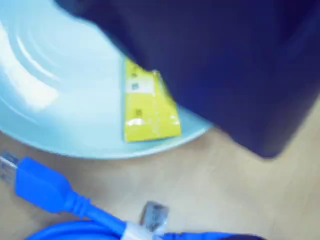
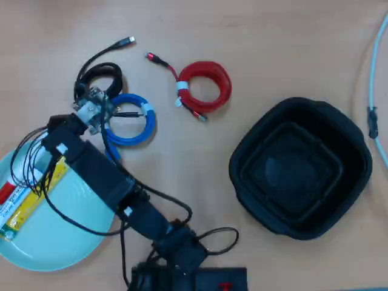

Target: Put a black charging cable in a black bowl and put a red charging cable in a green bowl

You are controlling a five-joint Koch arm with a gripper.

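in the overhead view the gripper [image 2: 91, 109] hangs over the green bowl's upper rim, left of the blue cable [image 2: 128, 119], and i cannot tell how wide its fingers stand. just beyond it, up the picture, lies the black cable [image 2: 100, 76], its tail running up and right to a silver plug. the red cable [image 2: 206, 85] lies farther right, the black bowl [image 2: 301, 167] far right and the green bowl [image 2: 66, 233] back under the arm.

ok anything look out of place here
Yes: the green bowl, meant for the red charging cable, already holds yellow and red packets at its left side in the overhead view. The black bowl is empty.
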